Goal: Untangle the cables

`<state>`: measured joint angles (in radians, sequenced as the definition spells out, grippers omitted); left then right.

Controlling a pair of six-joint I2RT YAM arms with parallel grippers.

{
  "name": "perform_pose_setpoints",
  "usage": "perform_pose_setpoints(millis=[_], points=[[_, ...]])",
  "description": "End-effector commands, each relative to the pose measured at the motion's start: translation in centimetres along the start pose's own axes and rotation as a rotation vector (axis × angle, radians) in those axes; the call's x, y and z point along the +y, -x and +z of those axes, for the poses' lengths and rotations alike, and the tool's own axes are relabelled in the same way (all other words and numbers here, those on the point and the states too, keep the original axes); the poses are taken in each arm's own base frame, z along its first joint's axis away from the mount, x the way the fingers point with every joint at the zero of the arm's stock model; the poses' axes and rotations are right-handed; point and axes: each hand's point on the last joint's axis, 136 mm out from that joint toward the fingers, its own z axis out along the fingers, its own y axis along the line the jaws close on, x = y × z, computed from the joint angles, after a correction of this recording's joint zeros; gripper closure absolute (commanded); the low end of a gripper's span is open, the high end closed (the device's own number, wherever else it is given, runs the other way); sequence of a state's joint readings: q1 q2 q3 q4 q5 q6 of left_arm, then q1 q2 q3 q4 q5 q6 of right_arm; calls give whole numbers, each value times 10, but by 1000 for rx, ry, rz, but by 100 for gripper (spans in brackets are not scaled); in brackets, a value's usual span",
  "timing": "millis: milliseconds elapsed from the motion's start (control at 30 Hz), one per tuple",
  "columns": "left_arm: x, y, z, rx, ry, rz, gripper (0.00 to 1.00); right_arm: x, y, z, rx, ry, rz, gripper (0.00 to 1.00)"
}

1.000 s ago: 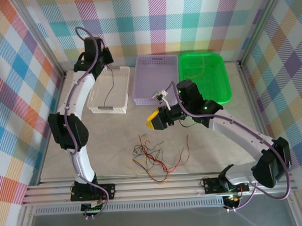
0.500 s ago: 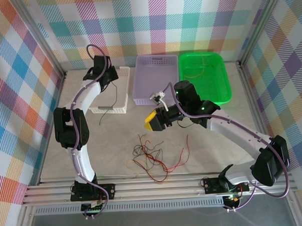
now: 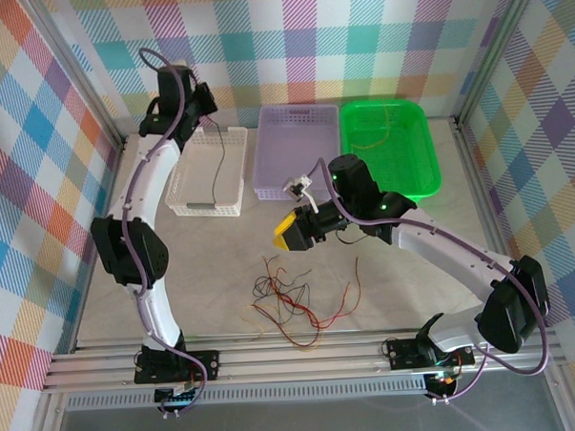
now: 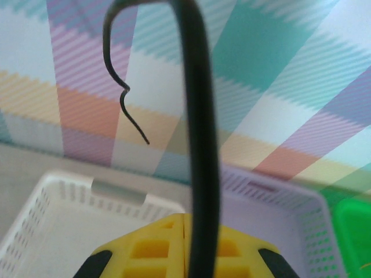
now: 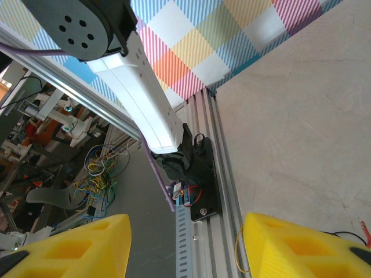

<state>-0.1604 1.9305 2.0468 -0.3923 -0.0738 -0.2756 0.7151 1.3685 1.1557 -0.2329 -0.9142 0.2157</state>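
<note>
Your work area is a beige table top (image 3: 434,295). Plaid-patterned walls (image 3: 356,41) box it in on three sides, and aluminium rails (image 3: 303,353) close the near edge.

Three containers line the far wall, each just beside the next: a white slotted plastic basket (image 3: 206,211), a lavender slotted plastic basket (image 3: 294,148) and a green plastic tray (image 3: 433,161).

The left gripper (image 3: 210,123) hangs above the far rim of the white basket. Its jaws are closed tight on a thin dark cable (image 3: 220,166), which hangs with its lower end in the air (in the left wrist view it rises from between the yellow fingers (image 4: 145,252) and curls over at the top).

The right gripper (image 3: 290,232) hovers over mid-table, just in front of the lavender basket. Its jaws stand about half apart with nothing between them.

The tangle of thin red, yellow and black cables (image 3: 291,301) lies flat on the table, between the right gripper and the near rails and well apart from the baskets. You have bare table on its far side and to its right. The left arm stands to its left.
</note>
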Motion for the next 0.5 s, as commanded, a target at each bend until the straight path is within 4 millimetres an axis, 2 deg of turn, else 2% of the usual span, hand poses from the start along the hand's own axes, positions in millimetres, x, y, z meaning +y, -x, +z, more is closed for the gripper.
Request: perform_pose_setpoints(millis=[0,100,167,333,467], points=[[-12,38,-37,-68,-44,-10,100,12,8,1,0,41,-54,46],[-19,53,-47,-109,-76,-8,100,12,10,2,-1,44,-59,46],[-20,56,-45,-125,-78,-1,100,11,11,3,0,46,-62,46],[-19,46,-20,-107,-77,19,100,10,11,4,5,51,-65,46],[-10,32,5,-96,-40,39,100,8,10,6,11,55,-64,46]])
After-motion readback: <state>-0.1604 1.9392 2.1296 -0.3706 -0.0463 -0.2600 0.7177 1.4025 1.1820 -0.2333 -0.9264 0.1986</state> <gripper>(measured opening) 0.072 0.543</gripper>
